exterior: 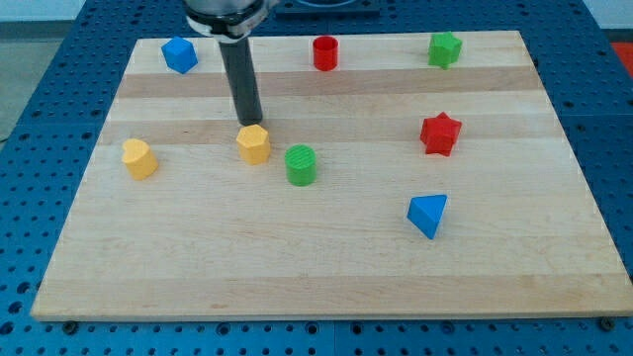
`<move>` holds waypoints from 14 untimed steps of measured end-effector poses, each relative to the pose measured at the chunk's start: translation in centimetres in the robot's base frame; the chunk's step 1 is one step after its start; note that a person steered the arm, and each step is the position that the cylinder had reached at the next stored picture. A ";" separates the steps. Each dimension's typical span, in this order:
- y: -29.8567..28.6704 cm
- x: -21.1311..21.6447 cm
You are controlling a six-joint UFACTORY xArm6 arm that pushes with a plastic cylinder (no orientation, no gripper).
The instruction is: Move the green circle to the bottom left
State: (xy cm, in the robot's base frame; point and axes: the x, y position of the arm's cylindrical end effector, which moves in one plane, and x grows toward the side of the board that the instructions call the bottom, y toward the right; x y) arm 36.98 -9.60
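Green circle stands upright near the board's middle, just right of the yellow hexagon and slightly nearer. From left to right: yellow block at the left edge; blue block at the far left; my tip, a bare rod with nothing to clench or release, at the hexagon's far edge, contact uncertain; red cylinder far; blue triangle near right; red star; green star far right.

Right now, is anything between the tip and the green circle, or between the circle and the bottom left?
My tip sits at the far edge of the yellow hexagon, which lies between it and the green circle. Nothing visible blocks the circle's way to the bottom-left corner.
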 end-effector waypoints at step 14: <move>-5.7 15.9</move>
State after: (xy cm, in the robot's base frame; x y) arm 52.84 -15.27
